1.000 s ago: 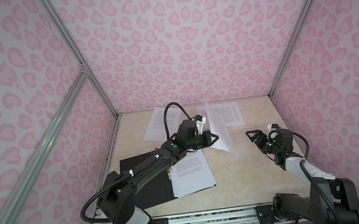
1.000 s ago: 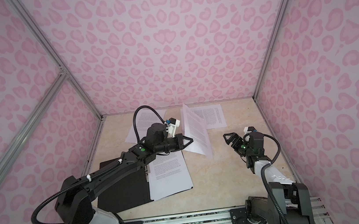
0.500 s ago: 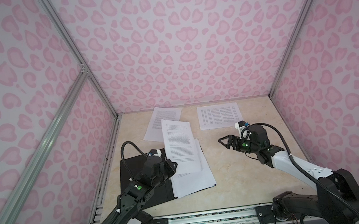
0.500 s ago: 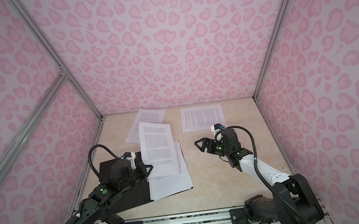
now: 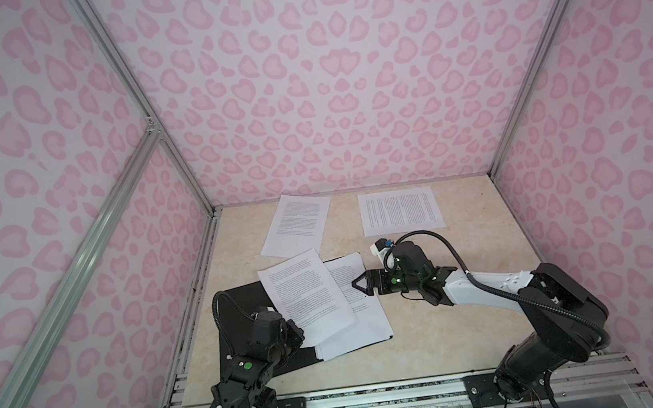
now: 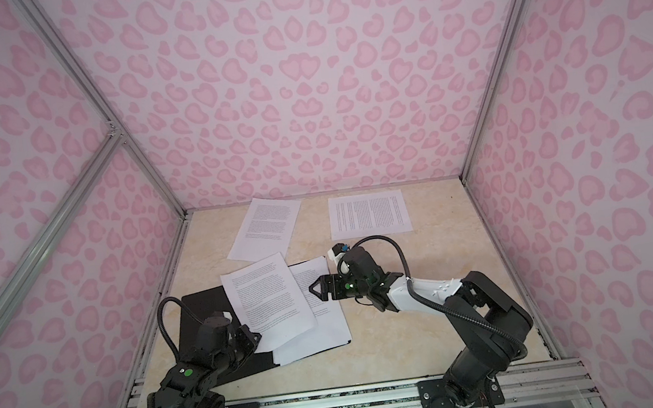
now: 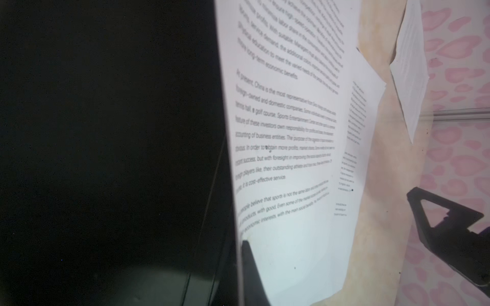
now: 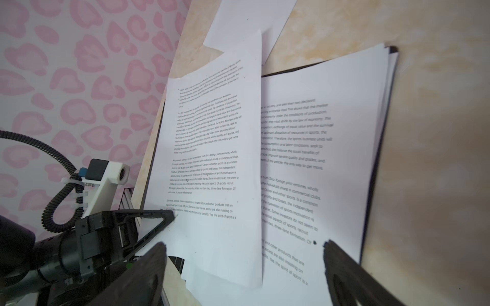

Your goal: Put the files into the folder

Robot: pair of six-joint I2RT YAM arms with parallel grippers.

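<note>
My left gripper point(image 5: 294, 331) is clenched on the near corner of the top sheet point(image 5: 310, 295), which lies slanted across the open folder point(image 5: 240, 307) and the stack point(image 5: 366, 328) resting on its right half. My right gripper point(image 5: 361, 284), jaws spread wide, hovers at the stack's right edge. Two spare sheets point(image 5: 298, 227) lie well apart at the back of the table point(image 5: 435, 326).

Black folder point(image 6: 199, 311) lies open, near left on the surface point(image 6: 395, 343). A top sheet point(image 6: 269, 303) sits skewed across it and over the stack point(image 6: 323, 335) on its right half. Left tool point(image 6: 256, 337) meets that sheet's near corner, and right tool point(image 6: 313, 288) points at its right edge. Far back, a left sheet point(image 6: 266, 226) and a right sheet point(image 6: 368, 215) lie apart.
</note>
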